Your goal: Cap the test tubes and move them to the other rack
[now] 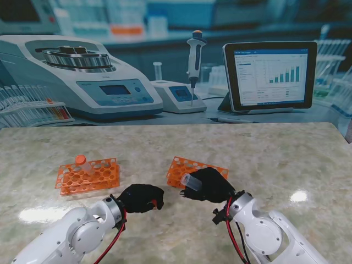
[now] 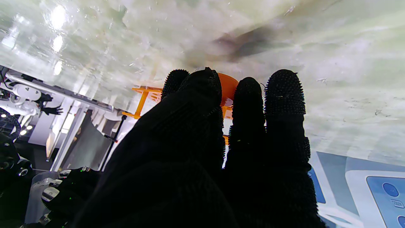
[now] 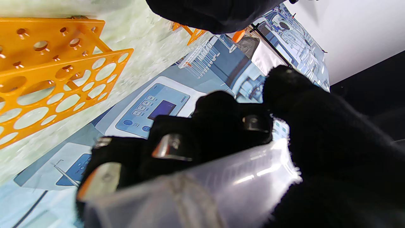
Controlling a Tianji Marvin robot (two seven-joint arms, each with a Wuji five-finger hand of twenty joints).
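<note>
My right hand (image 1: 210, 185) is shut on a clear, uncapped test tube (image 1: 187, 180), held nearly level with its open mouth towards my left hand. In the right wrist view the tube (image 3: 227, 183) lies across the gloved fingers (image 3: 221, 120). My left hand (image 1: 141, 197) is curled around a small orange cap (image 2: 230, 85), of which only a sliver shows between the fingertips (image 2: 282, 95). The two hands sit a short gap apart. One orange rack (image 1: 193, 166) lies just behind my right hand. Another orange rack (image 1: 91, 177) on the left holds one orange-capped tube (image 1: 83, 163).
Both racks rest on a marbled table (image 1: 275, 159). Behind its far edge hangs a printed lab backdrop with a centrifuge (image 1: 82, 77), a pipette (image 1: 194, 55) and a tablet (image 1: 269, 74). Red and black cables (image 1: 113, 242) run along both forearms.
</note>
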